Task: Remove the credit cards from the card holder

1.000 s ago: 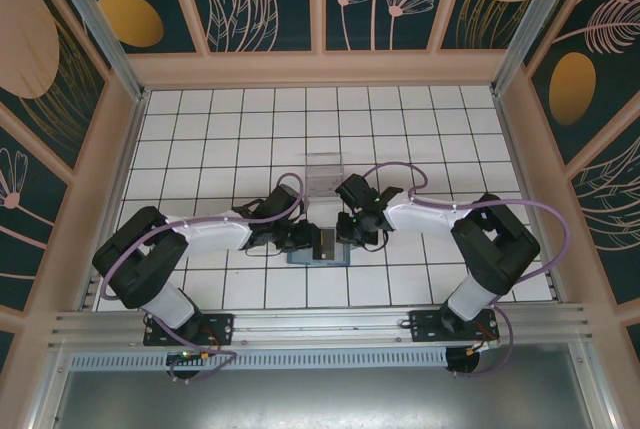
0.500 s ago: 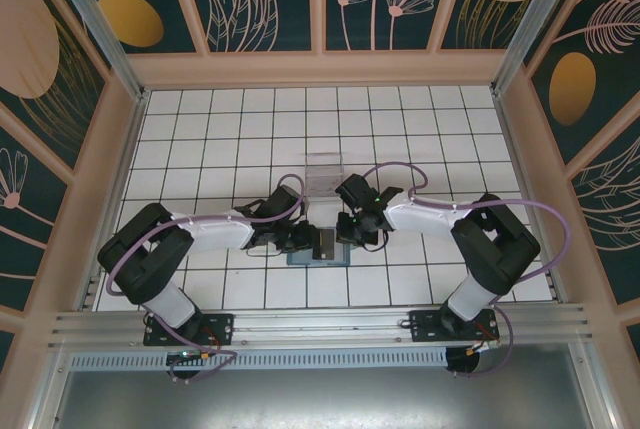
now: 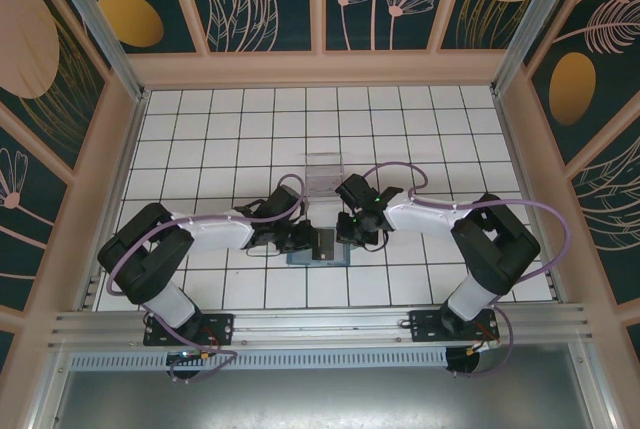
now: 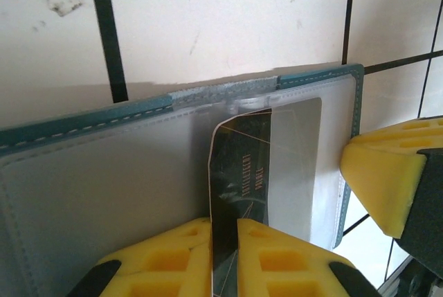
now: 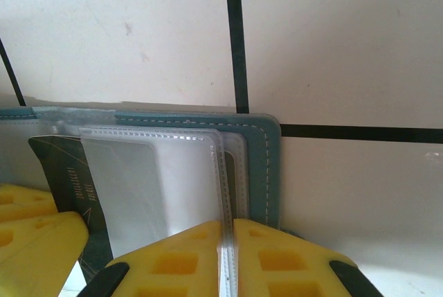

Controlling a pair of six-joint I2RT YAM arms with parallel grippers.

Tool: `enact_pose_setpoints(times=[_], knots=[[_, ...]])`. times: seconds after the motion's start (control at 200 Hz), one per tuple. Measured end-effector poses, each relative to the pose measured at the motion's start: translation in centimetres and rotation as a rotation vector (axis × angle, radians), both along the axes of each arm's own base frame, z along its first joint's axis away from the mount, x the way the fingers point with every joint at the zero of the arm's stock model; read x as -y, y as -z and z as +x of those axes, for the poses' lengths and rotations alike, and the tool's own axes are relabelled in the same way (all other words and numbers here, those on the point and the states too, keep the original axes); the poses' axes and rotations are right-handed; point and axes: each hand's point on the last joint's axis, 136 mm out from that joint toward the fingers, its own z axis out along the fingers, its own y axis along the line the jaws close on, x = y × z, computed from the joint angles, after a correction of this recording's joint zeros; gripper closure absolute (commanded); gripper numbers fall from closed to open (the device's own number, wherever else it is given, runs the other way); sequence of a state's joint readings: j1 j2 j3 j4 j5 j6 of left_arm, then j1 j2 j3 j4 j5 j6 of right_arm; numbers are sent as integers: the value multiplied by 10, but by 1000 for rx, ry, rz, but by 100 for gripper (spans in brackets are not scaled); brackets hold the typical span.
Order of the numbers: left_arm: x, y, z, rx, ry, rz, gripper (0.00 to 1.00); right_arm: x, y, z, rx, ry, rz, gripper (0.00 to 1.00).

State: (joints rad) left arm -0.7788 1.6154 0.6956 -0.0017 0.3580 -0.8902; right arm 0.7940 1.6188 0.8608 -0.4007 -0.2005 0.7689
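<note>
Left wrist: left end effector (image 4: pixel 223 231) pinches black card (image 4: pixel 239 179) halfway inside card holder (image 4: pixel 83 128).

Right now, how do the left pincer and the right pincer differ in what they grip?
The left pincer is shut on the black card; the right pincer is shut on a clear sleeve of the card holder. The left pincer reaches in from the holder's left side, the right pincer from its right. Both are closed, with yellow pads.

The table (image 3: pixel 200 129) has a top of white tiles with dark lines. On it lies the teal card holder (image 3: pixel 318 259), opened flat, and farther back, apart, a see-through plastic box (image 3: pixel 322 171).
</note>
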Motion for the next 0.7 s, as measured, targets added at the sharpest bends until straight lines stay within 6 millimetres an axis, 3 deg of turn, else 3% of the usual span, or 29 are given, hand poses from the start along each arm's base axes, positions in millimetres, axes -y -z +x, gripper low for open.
enact_pose_setpoints(times=[0.701], knots=[[-23,-34,11,133,-26,96,94,0,0,0,-1,0,-2,86]])
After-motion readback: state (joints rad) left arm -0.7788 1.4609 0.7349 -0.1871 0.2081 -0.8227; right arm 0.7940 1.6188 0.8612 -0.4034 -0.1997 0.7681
